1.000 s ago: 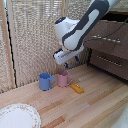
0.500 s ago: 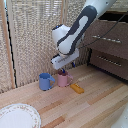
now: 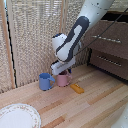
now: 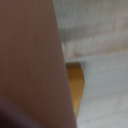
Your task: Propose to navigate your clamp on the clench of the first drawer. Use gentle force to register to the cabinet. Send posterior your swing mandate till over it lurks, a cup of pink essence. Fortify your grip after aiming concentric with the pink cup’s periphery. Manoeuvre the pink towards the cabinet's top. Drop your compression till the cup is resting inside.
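Note:
The pale-pink cup stands on the wooden table beside a blue mug. My white gripper hangs slightly tilted on the cup's rim, touching or nearly touching it; its fingers are too small and blurred to make out. In the wrist view a pinkish-brown surface, most likely the cup's wall, fills much of the picture very close up. The dark-brown cabinet stands at the exterior view's right, apart from the gripper. Its upper drawer shows a silver bar handle. The cabinet's top is partly hidden behind the arm.
A yellow block lies on the table just by the pink cup, towards the exterior view's right, and shows in the wrist view. A white plate sits at the near left corner. A slatted blind backs the table.
The arm has come down, bringing the gripper from above onto the pink cup.

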